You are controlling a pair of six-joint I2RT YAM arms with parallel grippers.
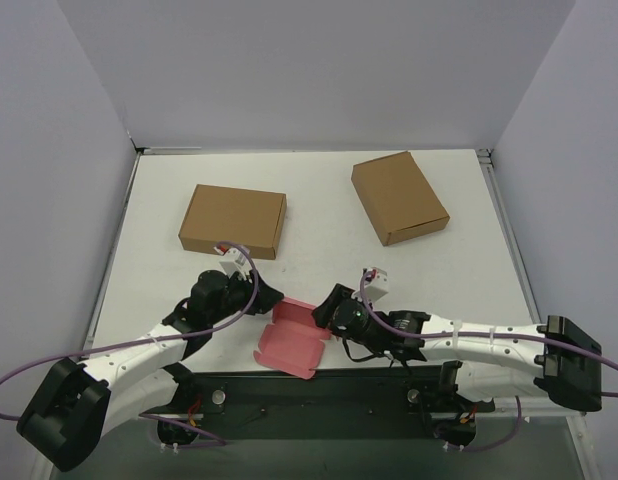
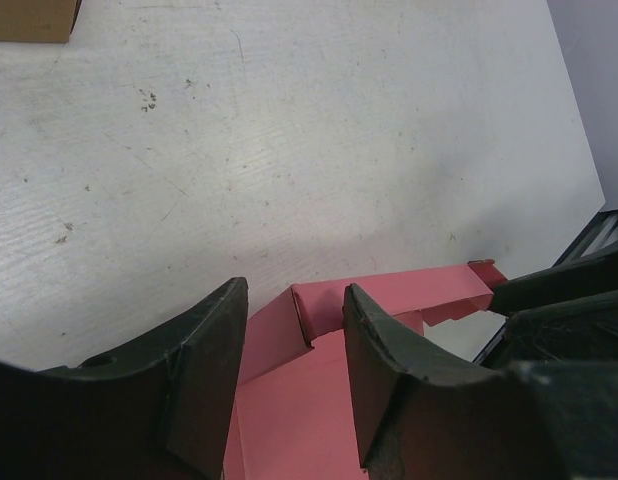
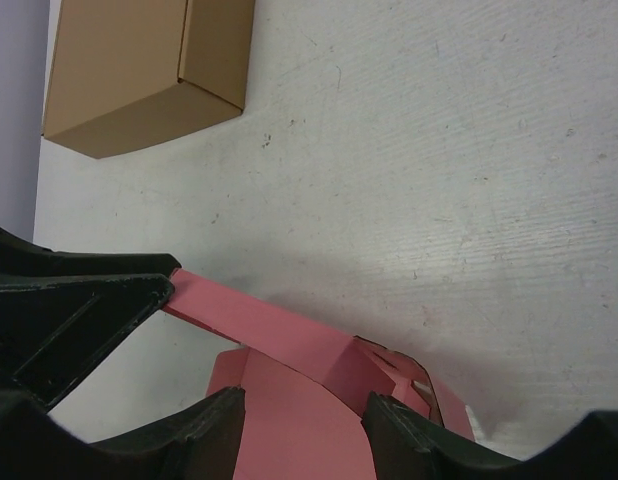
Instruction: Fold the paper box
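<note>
Lying nearest: the paper box (image 1: 289, 345), half folded, at the near edge of the table (image 1: 319, 270), between my grippers.
Left gripper (image 1: 268, 297): jaws apart, astride its left wall.
Right gripper (image 1: 325, 307): jaws apart, above its right wall, equally near.
Long axis: I judge it runs away from me.

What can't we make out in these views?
- Top view: fingertips of left gripper and right gripper hidden under their own wrists.
- Left wrist view: paper box near part cut off by bottom edge, covered by fingers.
- Right wrist view: same; finger-card contact unclear.
</note>
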